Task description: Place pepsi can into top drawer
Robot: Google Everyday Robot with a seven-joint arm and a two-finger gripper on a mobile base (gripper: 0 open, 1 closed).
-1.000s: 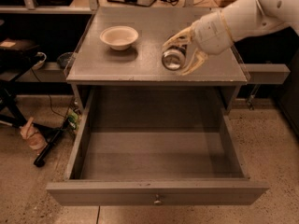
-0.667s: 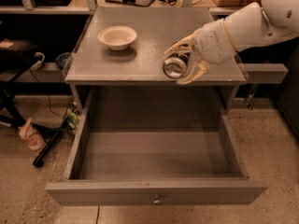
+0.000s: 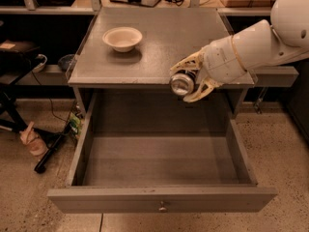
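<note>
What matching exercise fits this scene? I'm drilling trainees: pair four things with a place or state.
1 pepsi can
2 white bowl
3 top drawer
4 gripper

A pulled open below the tabletop
B clamped shut at the tabletop's front edge
C standing on the tabletop, back left
D held sideways, silver end facing the camera

Pairs: 1-D, 2-C, 3-A, 4-B
</note>
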